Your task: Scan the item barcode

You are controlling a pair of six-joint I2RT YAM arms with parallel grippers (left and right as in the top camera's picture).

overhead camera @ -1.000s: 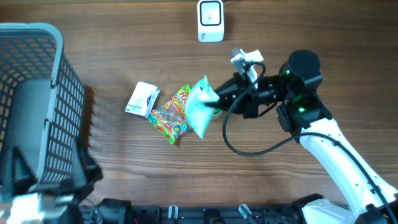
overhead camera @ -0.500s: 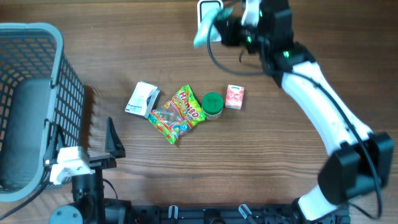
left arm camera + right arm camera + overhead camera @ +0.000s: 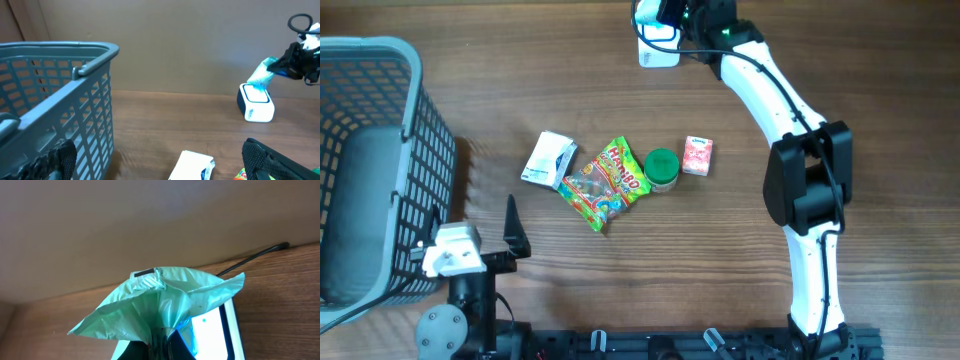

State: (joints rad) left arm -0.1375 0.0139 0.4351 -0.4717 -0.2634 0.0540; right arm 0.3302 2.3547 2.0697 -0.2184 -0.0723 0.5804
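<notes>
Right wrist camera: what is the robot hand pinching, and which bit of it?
The right gripper pinches a pale green crinkly plastic packet by one gathered end, above the white barcode scanner.

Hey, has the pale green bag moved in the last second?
Yes. The pale green bag went from beside the candy packet at mid-table up to the white scanner at the far edge, held by the right end effector.

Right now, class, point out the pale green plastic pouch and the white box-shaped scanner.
pale green plastic pouch (image 3: pixel 160 305): right wrist view, crumpled middle.
white box-shaped scanner (image 3: pixel 259 111): left wrist view, front wall.
</notes>
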